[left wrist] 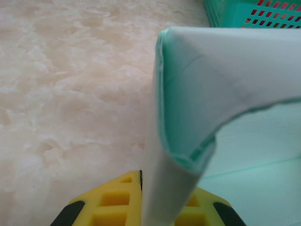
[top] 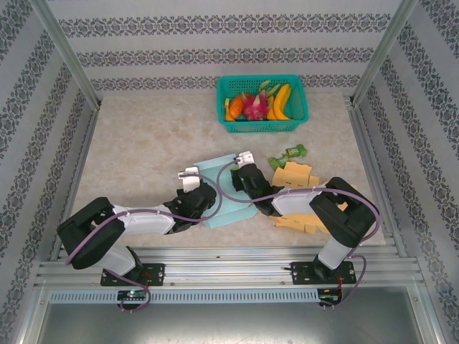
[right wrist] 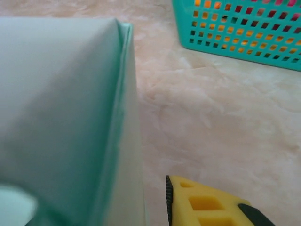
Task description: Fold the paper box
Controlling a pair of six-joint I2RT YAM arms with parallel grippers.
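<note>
The paper box (top: 231, 206) is a pale teal sheet lying on the table between the two arms, partly folded up. My left gripper (top: 191, 174) is at its left edge. In the left wrist view its yellow fingers (left wrist: 120, 200) are shut on a raised, curled flap of the paper box (left wrist: 211, 89). My right gripper (top: 244, 158) is at the sheet's far right edge. In the right wrist view a standing wall of the paper box (right wrist: 66, 117) hides one finger. The other yellow finger (right wrist: 202, 205) stands a small gap away from the paper, so my right gripper (right wrist: 141, 202) is open.
A teal basket (top: 288, 125) of toy fruit stands at the back of the table and also appears as the basket (right wrist: 244, 28) in the right wrist view. Tan cardboard pieces (top: 297, 175) and a small green item (top: 290, 153) lie around the right forearm.
</note>
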